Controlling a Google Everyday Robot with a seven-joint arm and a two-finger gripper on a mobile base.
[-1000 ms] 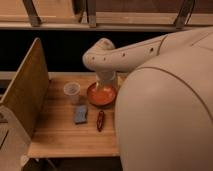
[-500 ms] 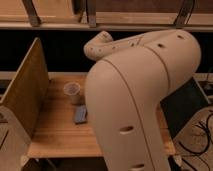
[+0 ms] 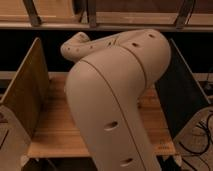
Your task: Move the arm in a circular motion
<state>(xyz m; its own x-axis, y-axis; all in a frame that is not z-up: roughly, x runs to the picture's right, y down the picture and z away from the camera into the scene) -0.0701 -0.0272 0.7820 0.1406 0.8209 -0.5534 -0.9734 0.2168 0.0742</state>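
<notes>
Gripper out of sight; only the arm (image 3: pixel 117 95) shows, filling the middle of the view over the wooden table (image 3: pixel 52 135). Its long axis runs from 6 o'clock up to 1 o'clock, then bends toward 10 o'clock, its knobby end (image 3: pixel 75 46) pointing there.

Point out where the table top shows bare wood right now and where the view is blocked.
Bare wood shows on the table between the left wooden side panel and the arm, and in a narrow strip right of the arm by the dark right panel. The arm blocks the middle. The gripper is not in view.
</notes>
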